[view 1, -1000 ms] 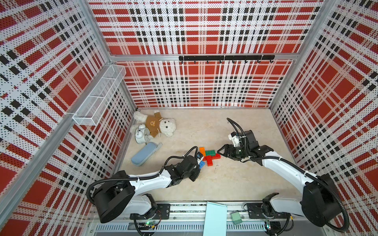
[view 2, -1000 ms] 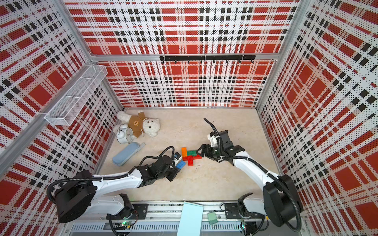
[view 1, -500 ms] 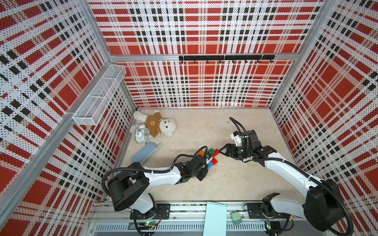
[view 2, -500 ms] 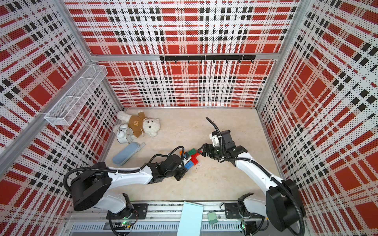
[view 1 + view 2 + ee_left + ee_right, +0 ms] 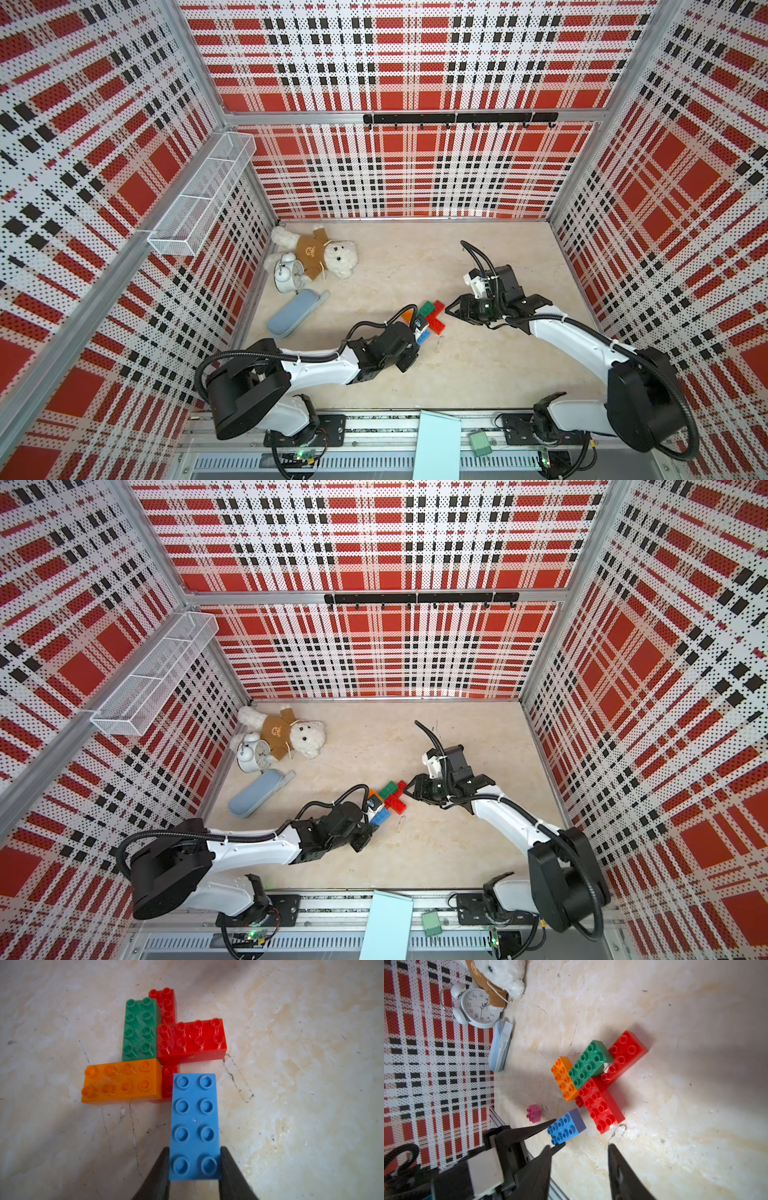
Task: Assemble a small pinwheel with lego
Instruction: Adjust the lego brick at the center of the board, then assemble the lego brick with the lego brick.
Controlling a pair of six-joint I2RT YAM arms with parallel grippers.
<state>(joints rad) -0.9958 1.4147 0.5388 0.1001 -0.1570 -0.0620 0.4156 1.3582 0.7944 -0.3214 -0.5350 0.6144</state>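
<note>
Two arms meet at a part-built pinwheel point(image 5: 428, 318) near the middle of the bench point(image 5: 498, 374). At seven o'clock of the cluster, the left jaws clamp the near end of the blue brick point(image 5: 194, 1126). Its free end overlaps the exposed studs of the lower red brick point(image 5: 169, 1080), beside the orange brick point(image 5: 122, 1081); contact cannot be told. The green brick point(image 5: 140, 1030) and upper red brick point(image 5: 191, 1041) already form arms. At three o'clock, the right jaws stand apart, holding nothing.

Advised: keep the blue brick level, square it against the orange side, then press straight down while the right jaws brace the loose cluster.

Only the right wrist view shows the pink square point(image 5: 534, 1113), lying loose on the bench off the cluster. Only the left wrist view resolves stud alignment, which is too small in both top views.
</note>
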